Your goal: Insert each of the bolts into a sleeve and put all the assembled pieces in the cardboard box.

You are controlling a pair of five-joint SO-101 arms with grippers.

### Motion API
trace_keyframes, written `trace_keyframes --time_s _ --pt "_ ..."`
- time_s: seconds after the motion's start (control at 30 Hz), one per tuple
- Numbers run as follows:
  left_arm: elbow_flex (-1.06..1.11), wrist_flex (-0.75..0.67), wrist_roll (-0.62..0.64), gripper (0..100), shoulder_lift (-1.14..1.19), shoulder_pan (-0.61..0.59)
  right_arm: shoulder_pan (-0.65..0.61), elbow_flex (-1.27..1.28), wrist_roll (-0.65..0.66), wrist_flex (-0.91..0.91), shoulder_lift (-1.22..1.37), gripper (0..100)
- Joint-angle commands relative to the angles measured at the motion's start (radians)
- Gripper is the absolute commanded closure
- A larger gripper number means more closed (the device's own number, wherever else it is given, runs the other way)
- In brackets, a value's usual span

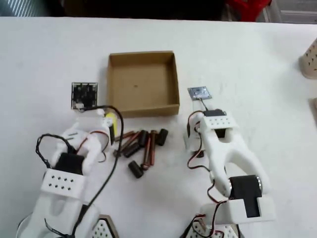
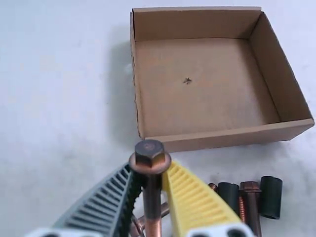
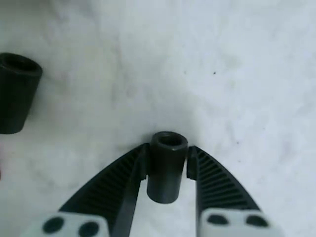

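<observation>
The white tabletop takes up nearly all of the high view and looks faintly mottled. Along the top edge the room is a dark strip, with something red at the upper right. The open cardboard box sits above centre. A small black board lies to its left and a small grey plate to its right. Loose bolts and sleeves lie in a heap just below the box. The left fingers, one grey and one yellow, are clamped on a copper bolt at the lower left. The right fingers pinch a black sleeve right of the heap.
</observation>
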Motion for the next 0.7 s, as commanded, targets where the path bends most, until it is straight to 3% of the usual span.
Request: trace_keyframes --time_s 0.0,0.27,0.4,0.67 --pt "-0.054 -0.008 0.002 98 -0.001 -0.004 0.021 -0.029 -0.002 0.002 0.002 88.6" --pt "-0.054 -0.008 0.002 98 -0.001 -0.004 0.035 -0.031 0.06 0.015 0.001 89.1" --pt "-0.054 -0.008 0.002 98 -0.001 -0.004 0.035 -0.031 0.061 0.019 0.001 98.2" --pt "-0.052 -0.008 0.0 98 -0.001 -0.004 -0.01 -0.035 0.055 0.044 -0.025 98.2"
